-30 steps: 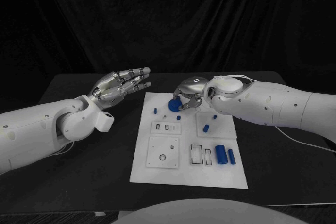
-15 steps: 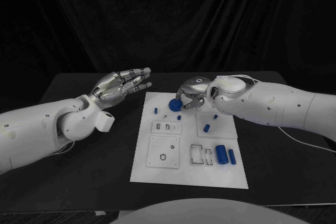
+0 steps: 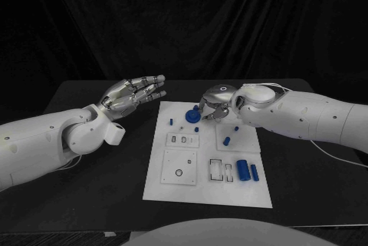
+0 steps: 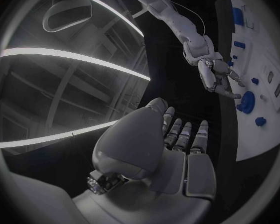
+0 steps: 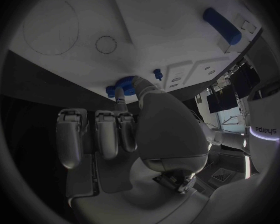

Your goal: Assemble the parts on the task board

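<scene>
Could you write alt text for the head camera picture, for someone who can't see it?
The robot's right hand touches a round blue disc at the far end of a white task board dotted with small blue parts, while its left hand hovers open beside the board.

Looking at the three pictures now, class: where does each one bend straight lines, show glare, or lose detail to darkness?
Head view: straight edges on the task board, backdrop black and featureless. Left wrist view: fisheye curves the board's edge, ceiling light strips glare. Right wrist view: board bows; the right robot hand is dim against shadow.
</scene>
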Controlling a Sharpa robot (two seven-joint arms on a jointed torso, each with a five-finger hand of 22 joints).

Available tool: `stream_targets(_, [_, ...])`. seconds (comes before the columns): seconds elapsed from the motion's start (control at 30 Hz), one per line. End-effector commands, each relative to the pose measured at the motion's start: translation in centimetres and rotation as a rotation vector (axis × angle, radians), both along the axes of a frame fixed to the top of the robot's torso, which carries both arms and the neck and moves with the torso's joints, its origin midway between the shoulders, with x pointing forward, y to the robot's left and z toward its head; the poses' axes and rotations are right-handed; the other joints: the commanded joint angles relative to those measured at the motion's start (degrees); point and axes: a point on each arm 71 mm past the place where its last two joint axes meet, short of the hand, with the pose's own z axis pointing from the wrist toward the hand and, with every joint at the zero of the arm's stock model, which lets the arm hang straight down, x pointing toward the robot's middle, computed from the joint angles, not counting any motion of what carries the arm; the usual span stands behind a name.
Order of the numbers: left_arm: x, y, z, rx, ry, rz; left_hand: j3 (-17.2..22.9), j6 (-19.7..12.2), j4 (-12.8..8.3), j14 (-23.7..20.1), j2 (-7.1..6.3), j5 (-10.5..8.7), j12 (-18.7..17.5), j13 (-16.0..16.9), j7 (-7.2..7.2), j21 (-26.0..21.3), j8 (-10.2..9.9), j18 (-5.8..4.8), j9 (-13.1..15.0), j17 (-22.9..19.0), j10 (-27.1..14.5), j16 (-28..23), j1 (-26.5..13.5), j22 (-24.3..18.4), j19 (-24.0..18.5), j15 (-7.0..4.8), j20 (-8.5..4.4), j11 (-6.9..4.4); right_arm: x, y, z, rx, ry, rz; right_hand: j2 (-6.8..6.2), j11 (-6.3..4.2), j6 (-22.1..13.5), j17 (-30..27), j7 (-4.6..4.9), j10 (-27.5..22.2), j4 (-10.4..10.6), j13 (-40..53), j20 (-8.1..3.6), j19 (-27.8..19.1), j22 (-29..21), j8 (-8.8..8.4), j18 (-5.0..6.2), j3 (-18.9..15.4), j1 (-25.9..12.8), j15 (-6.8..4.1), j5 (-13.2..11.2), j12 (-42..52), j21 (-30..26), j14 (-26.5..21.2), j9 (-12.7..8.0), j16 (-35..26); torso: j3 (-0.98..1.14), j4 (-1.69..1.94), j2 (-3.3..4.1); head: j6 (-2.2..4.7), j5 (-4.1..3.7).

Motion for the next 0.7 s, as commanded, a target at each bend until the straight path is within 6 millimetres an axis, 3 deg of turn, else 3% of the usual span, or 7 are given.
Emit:
stream_targets(0.03, [-0.1,-0.1,0.0,-0.015,0.0,-0.009,0.36,-0.13,-0.08,-0.08,-0.55,0.22,-0.19,-0.02,0.65,-0.24,0.12,-0.84,-0.04,0.05,-0.31,0.18,-0.21,-0.07,-0.29,0.41,-0.1,-0.13,-0.2,-0.2,0.1,0.017,-0.026,0.009,0.46,-0.49,1.17,15.06,-0.15,6.06,-0.62,15.09,-0.54,4.38,14.19,1.08,-0.23,-0.06,0.06,-0.49,-0.4,0.15,-0.36,5.84,0.96,0.15,0.02,0.02,-0.01,0.1,-0.03])
stream_targets(0.07, [-0.1,-0.1,0.0,-0.015,0.0,-0.009,0.36,-0.13,-0.08,-0.08,-0.55,0.22,-0.19,-0.02,0.65,-0.24,0.12,-0.84,-0.04,0.05,-0.31,0.18,-0.21,-0.07,-0.29,0.41,-0.1,-0.13,-0.2,-0.3,0.1,0.018,-0.029,0.009,0.46,-0.49,1.17,15.06,-0.15,6.06,-0.62,15.09,-0.54,4.38,14.19,1.08,-0.23,-0.06,0.06,-0.49,-0.4,0.15,-0.36,5.84,0.96,0.15,0.02,0.02,0.0,0.12,-0.04])
stream_targets(0.2, [-0.1,0.0,0.0,-0.015,0.001,-0.008,0.36,-0.13,-0.08,-0.08,-0.55,0.22,-0.19,-0.02,0.65,-0.24,0.12,-0.84,-0.04,0.05,-0.31,0.18,-0.21,-0.07,-0.29,0.41,-0.1,-0.13,-0.4,-1.0,0.4,0.04,-0.056,0.011,0.73,-0.98,2.52,15.06,-0.75,6.06,-1.59,15.09,-0.91,4.35,14.18,3.71,-0.21,-0.38,0.68,-0.84,-0.51,0.15,-0.4,5.84,3.67,0.15,0.05,0.01,-0.02,0.29,-0.02])
stream_targets(0.4, [-0.1,0.1,0.0,-0.013,0.002,-0.006,0.48,-0.01,-0.08,-0.06,-0.54,0.22,-0.15,-0.02,0.67,-0.2,0.16,-0.84,-0.02,0.06,-0.31,0.24,-0.23,-0.05,-0.22,0.42,-0.1,-0.1,-1.1,-2.7,1.1,0.082,-0.115,0.006,0.89,-1.13,1.77,15.06,-0.89,6.06,-1.81,15.09,-1.05,4.74,14.38,4.54,-0.37,-0.49,0.92,-1.1,-0.57,0.15,0.09,5.84,4.98,0.15,0.01,0.0,-0.03,0.54,0.08])
stream_targets(0.53, [-0.1,0.2,-0.1,-0.011,0.003,-0.004,0.52,0.09,-0.08,-0.03,-0.54,0.22,-0.04,0.0,0.68,-0.19,0.2,-0.84,0.0,0.07,-0.29,0.3,-0.24,-0.04,-0.21,0.43,-0.09,-0.09,-1.4,-4.2,2.0,0.097,-0.147,-0.011,0.96,-0.95,-1.52,15.06,-0.49,6.06,-1.13,15.09,-1.09,4.89,14.45,3.15,-0.43,-0.44,0.61,-1.06,-0.87,0.15,0.27,5.84,4.7,0.15,0.02,-0.01,-0.01,0.78,0.05])
stream_targets(0.6, [-0.1,0.3,-0.1,-0.011,0.004,-0.003,0.52,0.09,-0.08,-0.03,-0.54,0.22,-0.04,0.0,0.68,-0.19,0.2,-0.84,0.0,0.07,-0.29,0.3,-0.24,-0.04,-0.21,0.43,-0.09,-0.09,-1.6,-5.1,2.6,0.102,-0.161,-0.022,0.83,-1.06,-2.18,15.06,-0.41,6.06,-0.29,15.09,-1.04,4.65,14.3,2.07,-0.32,-0.22,0.66,-1.25,-2.4,0.15,-0.1,5.84,3.68,0.15,0.03,-0.01,0.0,0.84,-0.07])
stream_targets(0.7, [0.0,0.3,-0.2,-0.009,0.006,-0.002,0.63,0.26,-0.08,0.0,-0.56,0.22,0.07,0.02,0.72,-0.17,0.27,-0.85,0.03,0.09,-0.25,0.35,-0.28,-0.03,-0.18,0.45,-0.09,-0.02,-2.1,-6.9,3.4,0.127,-0.178,-0.048,0.23,-2.29,-1.3,15.06,-0.41,3.48,2.08,11.57,-2.07,2.78,13.05,-0.53,0.54,-0.56,0.16,-1.93,-6.13,-3.34,-3.16,5.84,0.73,0.15,0.02,-0.04,-0.01,0.87,-0.13])
